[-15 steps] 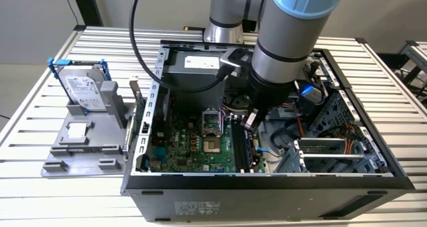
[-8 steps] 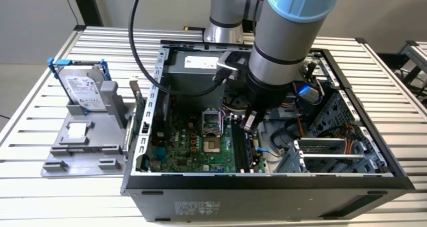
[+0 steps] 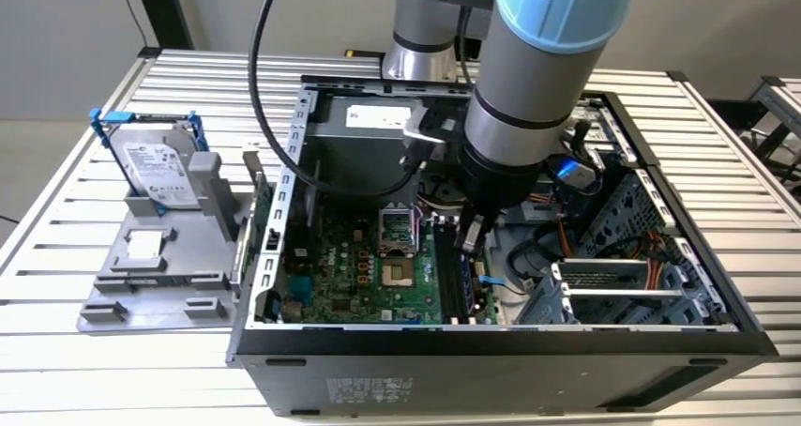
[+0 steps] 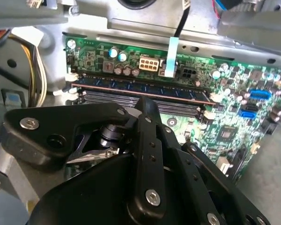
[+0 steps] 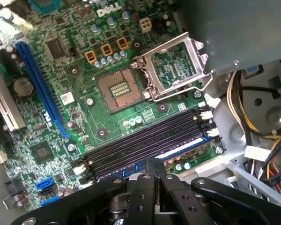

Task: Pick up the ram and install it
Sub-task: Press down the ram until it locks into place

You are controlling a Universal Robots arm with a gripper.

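RAM stick point(image 4: 140, 89) stands on edge in the outermost of 4 motherboard slots point(image 5: 145, 143), white latch clips at its ends. Hand point(image 3: 472, 234) sits directly above it, fingers together, apparently placed to press it home.

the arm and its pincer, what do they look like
The arm is a thick silver-grey tube with light-blue joint caps and a black band, and a black cable loops beside it. The pincer is matte black, built from angular linked plates fixed with silver screws.
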